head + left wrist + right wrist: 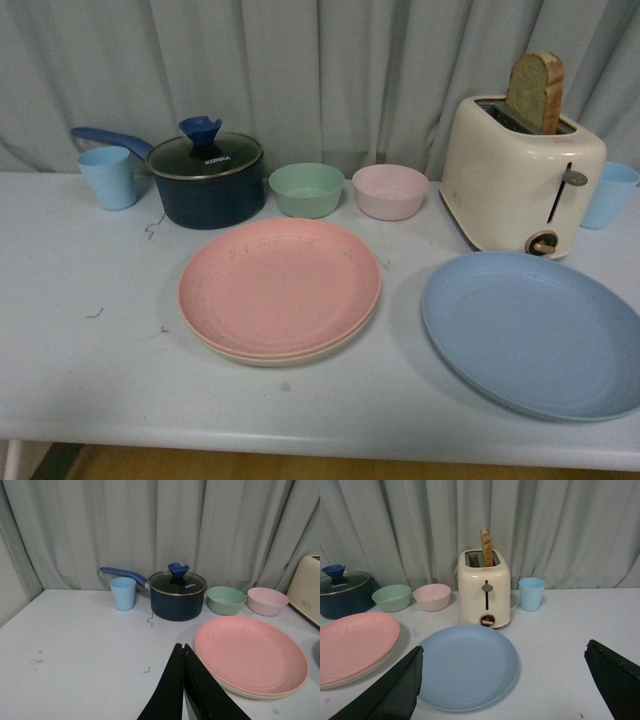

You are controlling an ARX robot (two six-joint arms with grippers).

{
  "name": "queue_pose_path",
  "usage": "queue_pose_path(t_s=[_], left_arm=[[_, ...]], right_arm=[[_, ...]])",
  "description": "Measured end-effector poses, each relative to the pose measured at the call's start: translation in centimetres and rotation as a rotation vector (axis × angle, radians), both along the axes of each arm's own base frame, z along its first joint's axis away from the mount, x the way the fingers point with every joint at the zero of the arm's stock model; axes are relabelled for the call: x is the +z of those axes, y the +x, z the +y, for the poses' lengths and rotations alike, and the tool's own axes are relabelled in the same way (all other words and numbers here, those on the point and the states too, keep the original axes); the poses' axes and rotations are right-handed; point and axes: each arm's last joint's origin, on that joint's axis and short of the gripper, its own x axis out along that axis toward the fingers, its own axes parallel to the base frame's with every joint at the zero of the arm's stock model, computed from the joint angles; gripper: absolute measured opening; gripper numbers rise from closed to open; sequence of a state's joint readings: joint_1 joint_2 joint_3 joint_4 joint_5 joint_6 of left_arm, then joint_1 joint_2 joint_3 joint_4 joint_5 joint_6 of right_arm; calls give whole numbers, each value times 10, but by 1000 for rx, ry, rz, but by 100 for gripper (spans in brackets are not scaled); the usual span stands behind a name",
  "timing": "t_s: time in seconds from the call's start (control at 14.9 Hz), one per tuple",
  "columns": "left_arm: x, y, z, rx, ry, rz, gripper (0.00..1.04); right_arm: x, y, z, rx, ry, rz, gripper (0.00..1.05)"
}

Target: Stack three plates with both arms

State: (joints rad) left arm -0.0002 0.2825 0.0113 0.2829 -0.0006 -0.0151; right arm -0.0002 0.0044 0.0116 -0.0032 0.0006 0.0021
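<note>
While the left gripper (182, 652) hangs near the stack with its jaws pressed together on nothing, 2 of the 3 plates already sit nested mid-table: the pink plate (280, 285) on the beige plate (300, 358). To their right, apart from them, the blue plate (535, 335) lies flat just before the toaster (520, 175). The right gripper (503, 650) stands spread wide, facing it. That plate looks light, stiff and matte, so probably not slippery. Its shallow raised rim seems the only place to pinch.
</note>
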Motion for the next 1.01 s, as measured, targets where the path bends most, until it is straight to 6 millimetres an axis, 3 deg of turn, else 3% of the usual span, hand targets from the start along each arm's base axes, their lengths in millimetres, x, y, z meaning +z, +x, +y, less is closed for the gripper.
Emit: queue_pose_path(t_s=[0.54, 0.6, 0.67, 1.01], left_arm=[[-1, -8, 0, 0, 0, 0, 2], [-7, -15, 0, -3, 0, 56, 2], [-3, -18, 0, 0, 0, 4, 2], [-4, -18, 0, 0, 1, 12, 2]], right_arm=[[0, 0, 0, 0, 0, 0, 98], [0, 0, 0, 0, 0, 0, 98], [0, 0, 0, 0, 0, 0, 98], [0, 0, 0, 0, 0, 0, 98]])
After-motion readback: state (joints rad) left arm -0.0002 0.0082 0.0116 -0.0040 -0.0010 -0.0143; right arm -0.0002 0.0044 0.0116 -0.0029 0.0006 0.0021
